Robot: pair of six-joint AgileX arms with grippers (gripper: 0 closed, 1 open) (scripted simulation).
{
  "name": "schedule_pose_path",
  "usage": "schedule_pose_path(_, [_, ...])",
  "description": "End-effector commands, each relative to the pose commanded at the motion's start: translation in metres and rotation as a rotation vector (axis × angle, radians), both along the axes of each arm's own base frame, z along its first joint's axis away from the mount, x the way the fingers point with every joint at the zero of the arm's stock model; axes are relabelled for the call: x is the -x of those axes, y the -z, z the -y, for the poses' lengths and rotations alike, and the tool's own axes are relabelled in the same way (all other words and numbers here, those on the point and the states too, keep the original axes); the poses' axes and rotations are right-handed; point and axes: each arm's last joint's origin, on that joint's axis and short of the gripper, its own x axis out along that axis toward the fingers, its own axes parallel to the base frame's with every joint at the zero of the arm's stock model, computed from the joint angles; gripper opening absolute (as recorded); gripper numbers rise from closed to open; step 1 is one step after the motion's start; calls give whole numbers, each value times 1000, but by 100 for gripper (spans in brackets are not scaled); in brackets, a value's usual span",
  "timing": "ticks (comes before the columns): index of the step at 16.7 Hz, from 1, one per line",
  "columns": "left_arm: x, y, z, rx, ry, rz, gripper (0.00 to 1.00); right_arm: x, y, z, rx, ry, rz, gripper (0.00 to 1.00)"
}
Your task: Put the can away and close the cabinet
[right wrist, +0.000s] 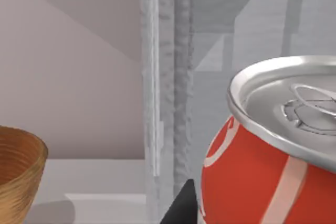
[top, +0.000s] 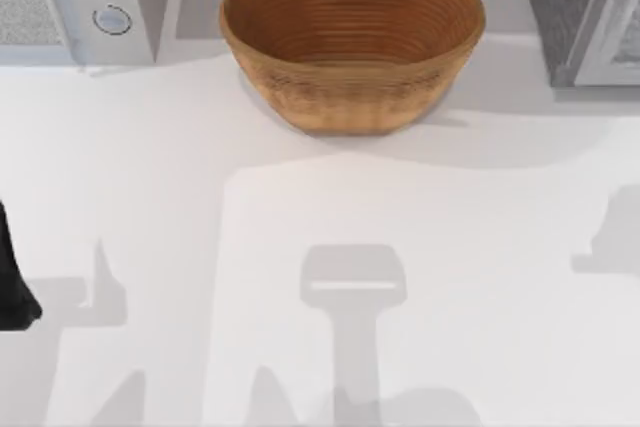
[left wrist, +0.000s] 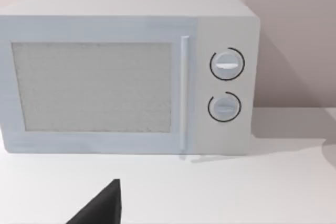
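Left arm (top: pixel 12 282): parked at the near left edge of the worktop (top: pixel 200 247); whether its gripper is wide or narrow, I cannot tell.
Microwave (left wrist: pixel 126 72): far left, door closed.
Basket (top: pixel 352 42): far centre, standing free.
Can (right wrist: pixel 273 150): close before the right wrist camera, apparently carried by the right gripper (right wrist: pixel 181 208), though the grip itself is hidden; it hangs just beside the cabinet.
Cabinet (top: pixel 585 12): far right, its door (right wrist: pixel 152 77) standing open.
Advice: keep the can upright, steer it past the door edge, set it well inside, release, withdraw, then swing the door shut.
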Motion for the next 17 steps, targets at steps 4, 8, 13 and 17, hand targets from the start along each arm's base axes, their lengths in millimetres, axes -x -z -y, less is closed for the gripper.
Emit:
schedule_pose_path(4, [0,0,0,0,0,0,100,-21,-79,-6,1,1,0,0])
schedule_pose_path(8, [0,0,0,0,0,0,100,-56,-152,-15,1,0,0,0])
schedule_pose_path(13, [0,0,0,0,0,0,100,-106,-214,-31,0,-1,0,0])
schedule_pose_path(17, [0,0,0,0,0,0,100,-136,-239,-41,-1,-2,0,0])
